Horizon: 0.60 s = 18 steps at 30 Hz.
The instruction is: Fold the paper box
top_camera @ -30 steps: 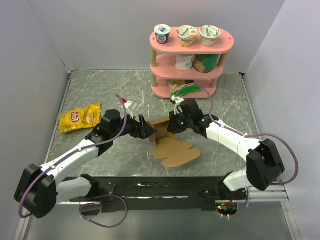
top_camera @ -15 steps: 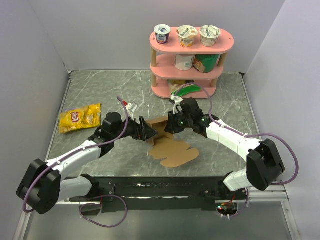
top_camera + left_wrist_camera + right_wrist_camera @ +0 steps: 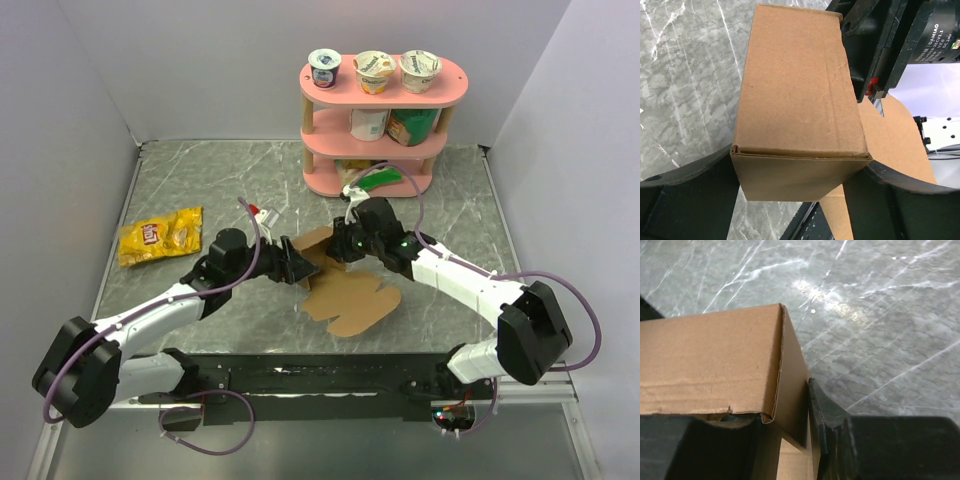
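- Watching from my end: the paper box is held up over mid-desk between the two arms. It's half folded, with raised walls on the far side and flat flaps sticking out above the desk toward the arm bases.
- My left tool is spread wide and straddles the folded end. On its wrist cam both fingers touch the box's sides, so it's clamping the cardboard.
- My right tool is at the opposite side, nearly pressed together, with one box wall in between. One finger sits against that wall's outer face, but I can't tell if it's truly pinching.
- The yellow snack bag lies well apart on the left.
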{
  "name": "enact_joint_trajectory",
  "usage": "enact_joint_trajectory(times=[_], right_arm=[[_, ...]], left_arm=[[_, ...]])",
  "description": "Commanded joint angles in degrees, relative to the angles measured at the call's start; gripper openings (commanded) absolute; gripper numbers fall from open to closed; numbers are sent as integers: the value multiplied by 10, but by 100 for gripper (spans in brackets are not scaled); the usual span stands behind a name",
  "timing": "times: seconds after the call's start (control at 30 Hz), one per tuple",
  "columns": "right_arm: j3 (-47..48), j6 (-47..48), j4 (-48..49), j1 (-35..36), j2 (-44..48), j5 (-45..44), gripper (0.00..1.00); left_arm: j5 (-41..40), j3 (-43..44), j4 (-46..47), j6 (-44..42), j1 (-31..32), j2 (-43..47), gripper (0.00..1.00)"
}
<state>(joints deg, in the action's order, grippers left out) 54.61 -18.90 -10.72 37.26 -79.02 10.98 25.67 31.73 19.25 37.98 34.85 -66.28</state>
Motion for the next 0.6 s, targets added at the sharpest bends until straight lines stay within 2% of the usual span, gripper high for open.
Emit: enact_joint_trajectory(times=[0.0,0.07,0.1,0.13,0.17,0.2,0.23,0.43,0.57], right_arm=[[-1,-30,26,10,5,-56,31],[-2,-35,25,14,-2,-78,31],[-3,-41,27,18,-3,-87,39],[-5,-46,27,19,-4,-97,39],[-7,-48,32,21,-4,-109,32],[-9,-61,28,23,-4,-127,10],[-6,-66,25,26,-5,-141,0],[8,-60,7,30,-15,-155,0],[-12,-48,36,34,5,-157,0]], left_arm=[[-25,7,18,-15,12,8,77],[-25,6,19,-14,14,9,77],[-25,6,19,-13,16,8,77],[-25,6,20,-12,17,7,77],[-26,6,21,-12,18,7,77],[-26,5,22,-11,19,8,77],[-33,5,22,-10,20,9,77],[-52,8,18,-11,21,17,77],[-58,11,11,-18,21,18,77]])
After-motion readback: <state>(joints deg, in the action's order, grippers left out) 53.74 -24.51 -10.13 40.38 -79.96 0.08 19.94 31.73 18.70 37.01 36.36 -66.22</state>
